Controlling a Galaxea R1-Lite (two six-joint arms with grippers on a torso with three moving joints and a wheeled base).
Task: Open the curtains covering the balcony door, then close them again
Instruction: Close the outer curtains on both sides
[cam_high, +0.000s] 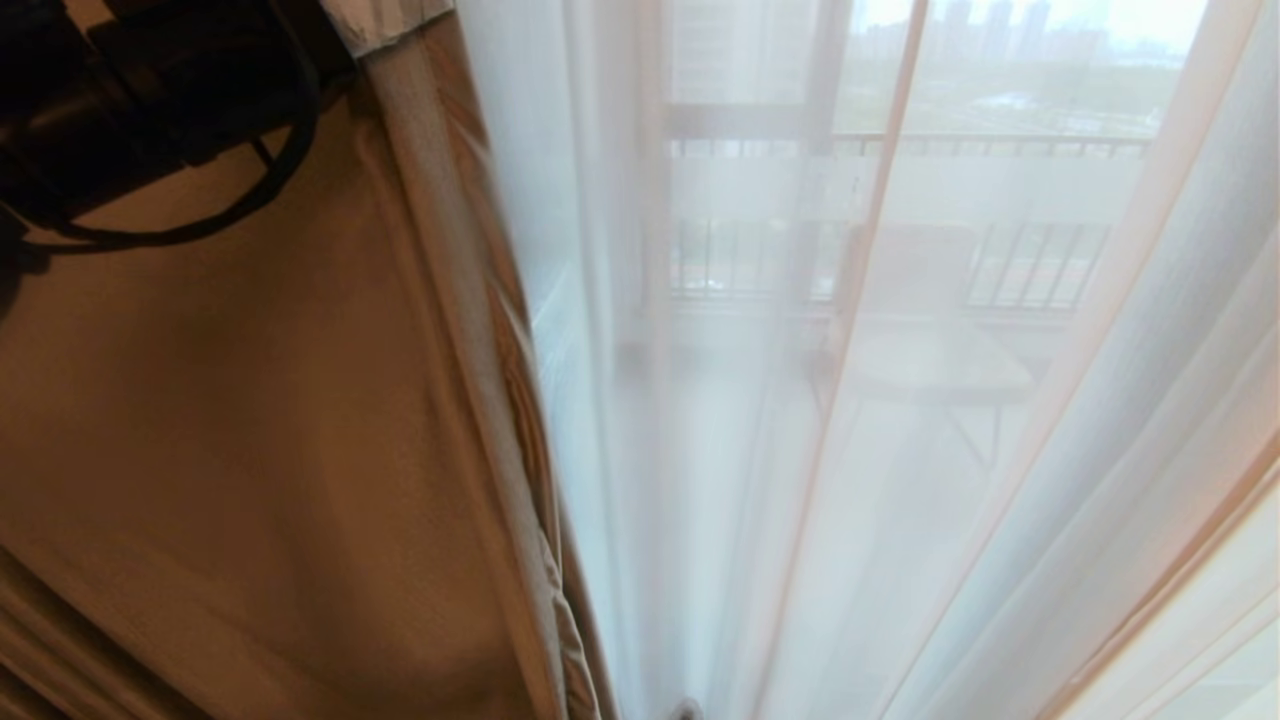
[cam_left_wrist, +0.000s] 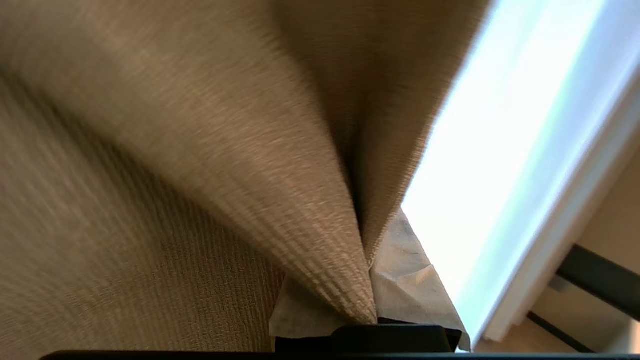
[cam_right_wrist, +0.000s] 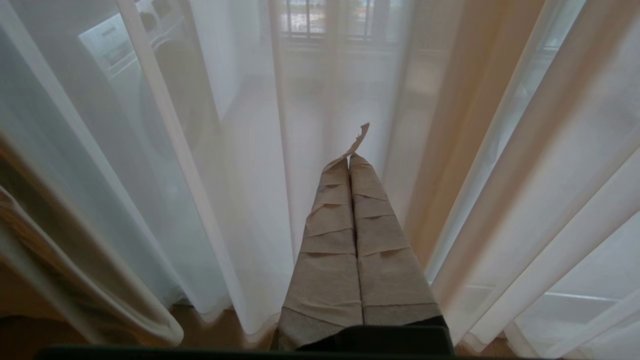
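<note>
The heavy beige-tan curtain (cam_high: 250, 400) fills the left of the head view, and its inner edge hangs beside the sheer white curtain (cam_high: 1000, 450). My left arm (cam_high: 150, 90) reaches in dark at the upper left. In the left wrist view my left gripper (cam_left_wrist: 372, 312) is shut on a pinched fold of the tan curtain (cam_left_wrist: 200, 150), which covers its taped fingers (cam_left_wrist: 410, 285) almost fully. My right gripper (cam_right_wrist: 350, 159) is shut and empty, low down and pointing at the sheer curtain (cam_right_wrist: 225, 175). The balcony door (cam_high: 815, 200) shows only dimly through the sheer.
Beyond the sheer I make out a balcony railing (cam_high: 1000, 145) and a pale chair or small table (cam_high: 930, 330). Wooden floor (cam_right_wrist: 30, 325) shows under the curtain hems. A bunched tan curtain edge (cam_right_wrist: 75, 280) hangs to one side of the right gripper.
</note>
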